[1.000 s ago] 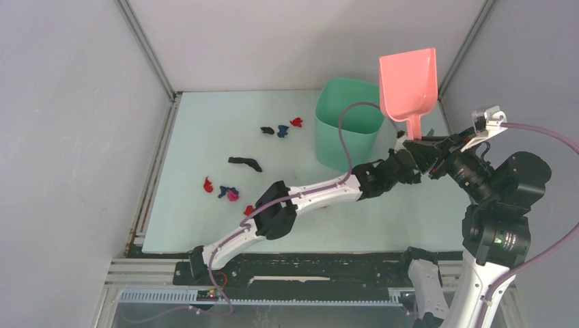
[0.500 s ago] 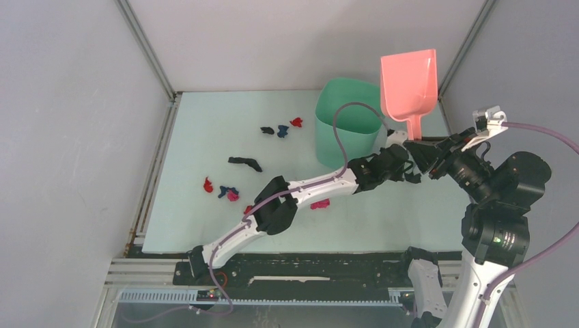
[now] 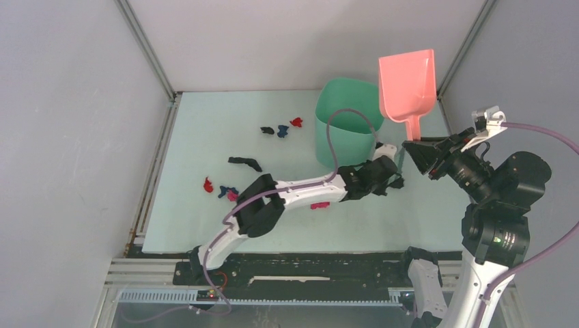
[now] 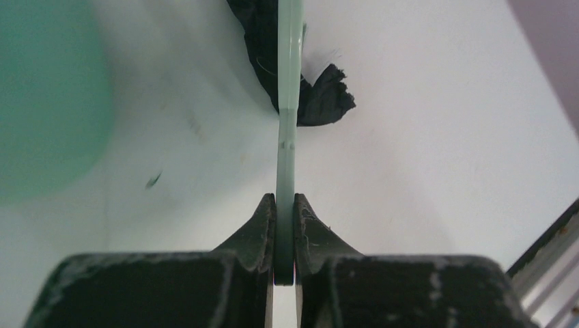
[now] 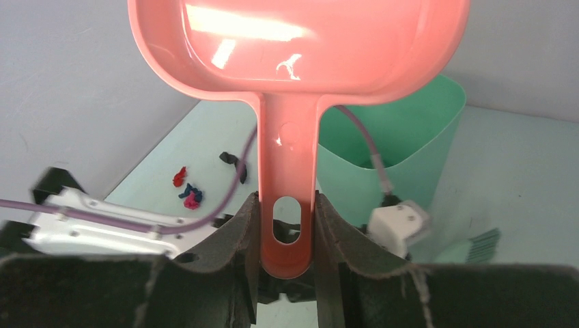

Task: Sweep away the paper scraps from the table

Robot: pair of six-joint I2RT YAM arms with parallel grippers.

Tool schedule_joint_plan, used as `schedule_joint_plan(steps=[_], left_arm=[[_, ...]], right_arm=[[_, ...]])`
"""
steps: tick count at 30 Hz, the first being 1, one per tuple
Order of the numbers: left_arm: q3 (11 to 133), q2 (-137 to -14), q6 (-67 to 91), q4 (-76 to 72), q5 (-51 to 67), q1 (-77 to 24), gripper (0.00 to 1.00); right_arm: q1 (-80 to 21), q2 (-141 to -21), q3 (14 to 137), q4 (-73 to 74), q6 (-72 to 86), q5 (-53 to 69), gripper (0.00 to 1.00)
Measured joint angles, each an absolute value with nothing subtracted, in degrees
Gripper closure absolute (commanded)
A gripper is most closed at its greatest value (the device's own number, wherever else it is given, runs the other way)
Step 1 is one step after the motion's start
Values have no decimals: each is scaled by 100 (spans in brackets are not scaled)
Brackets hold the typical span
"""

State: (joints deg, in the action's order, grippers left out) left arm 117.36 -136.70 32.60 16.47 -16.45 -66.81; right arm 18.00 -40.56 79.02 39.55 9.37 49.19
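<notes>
From above, crumpled red, pink, blue and black paper scraps (image 3: 229, 193) lie scattered on the pale mint-green table (image 3: 205, 116), left of the green bin (image 3: 348, 126). Left wrist: left gripper (image 4: 285, 205) clamped on a thin green brush handle (image 4: 289, 102). Right wrist: right gripper (image 5: 285, 201) clamped on the handle of a pink plastic dustpan (image 5: 293, 55).

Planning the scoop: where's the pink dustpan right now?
Top view, far right: the pink dustpan is raised, handle gripped in the right hand, just right of the green bin.
</notes>
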Motion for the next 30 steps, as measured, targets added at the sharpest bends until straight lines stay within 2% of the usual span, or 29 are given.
schedule_joint_plan(steps=[10,15,20,25,30], left_arm=[[7100,-9592,3607,2233,-1787,-7205,100],[5754,-8342,4064,2788,-1747,-7627,100],[6027,-7555,4150,3785,-1872,-7752,100],[7819,-7408,3743,5419,-2305,-7708,100],[9262,-7666,3107,6973,-2521,-7491,100]], right_arm=[[1702,-4045,7865,3944,692,4779,100],[1680,-3988,7688,3975,499,4727,100],[1678,-3979,7660,4338,-86,4665,100],[1678,-3966,7677,5419,-1555,4532,100],[1678,-4021,7710,7087,-3800,4047,100]])
